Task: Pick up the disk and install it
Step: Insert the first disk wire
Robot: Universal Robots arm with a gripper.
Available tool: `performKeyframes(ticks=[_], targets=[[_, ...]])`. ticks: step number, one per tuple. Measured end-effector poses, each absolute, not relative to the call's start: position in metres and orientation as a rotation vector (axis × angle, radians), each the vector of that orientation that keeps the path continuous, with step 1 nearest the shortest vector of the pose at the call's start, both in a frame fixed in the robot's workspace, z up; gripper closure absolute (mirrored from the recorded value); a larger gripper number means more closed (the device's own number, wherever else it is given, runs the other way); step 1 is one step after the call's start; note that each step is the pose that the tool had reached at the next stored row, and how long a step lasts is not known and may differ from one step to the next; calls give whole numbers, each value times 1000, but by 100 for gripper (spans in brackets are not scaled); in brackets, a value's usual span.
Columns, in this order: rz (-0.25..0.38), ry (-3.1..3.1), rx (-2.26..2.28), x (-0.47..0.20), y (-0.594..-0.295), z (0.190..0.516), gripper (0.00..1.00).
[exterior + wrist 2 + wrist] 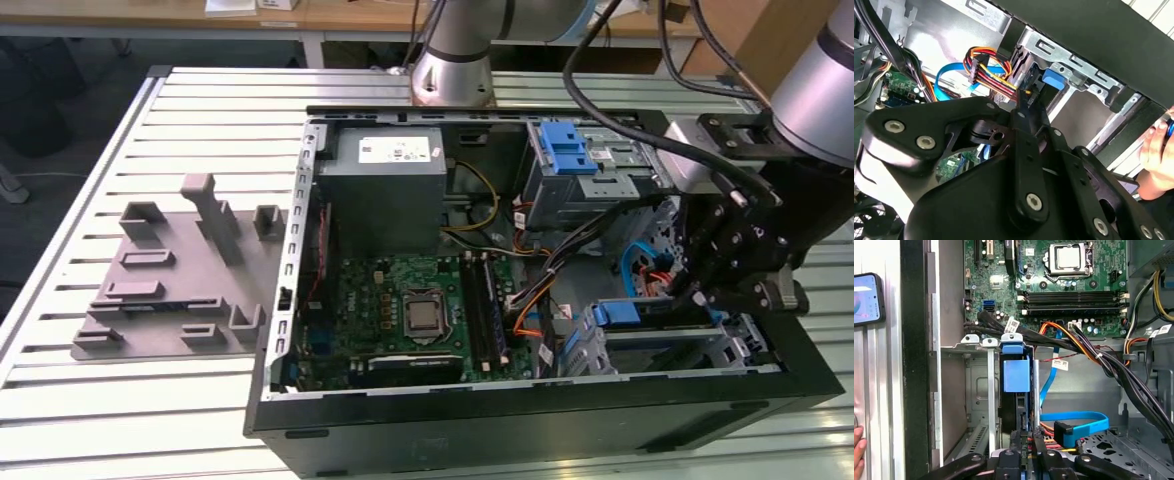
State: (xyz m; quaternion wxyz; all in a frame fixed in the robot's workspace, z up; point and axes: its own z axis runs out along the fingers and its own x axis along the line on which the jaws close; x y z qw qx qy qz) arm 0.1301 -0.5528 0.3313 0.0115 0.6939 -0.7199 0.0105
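The disk [622, 313] stands on edge in the lower drive bay [737, 345] at the exterior view's right, inside the open computer case [534, 425]. Its blue carrier tab [1016, 374] sticks out at the motherboard end in the first wrist view, and the same tab [1054, 79] shows in the second wrist view. My black gripper [703, 292] hangs over the bay's other end. Its fingers [1015, 447] sit close together on the disk's rear edge, beside the red, yellow and orange power cable [985, 64]. The gripper [1021, 103] tip touches that end.
A grey power supply [387, 165] and an upper cage with a blue latch [567, 150] lie at the case's back. A blue data cable [1074, 420] loops near the fingers. A person's hand [1158, 145] and a phone [866, 299] are just outside the case wall. A grey fixture [174, 275] sits on the table.
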Motion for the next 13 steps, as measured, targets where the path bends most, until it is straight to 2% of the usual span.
performKeyframes(ticks=[2,3,13], targets=[[31,-2245,2164,130,-553,333,78],[31,-2244,2164,130,-553,333,85],[29,-2243,2163,131,-553,335,85]])
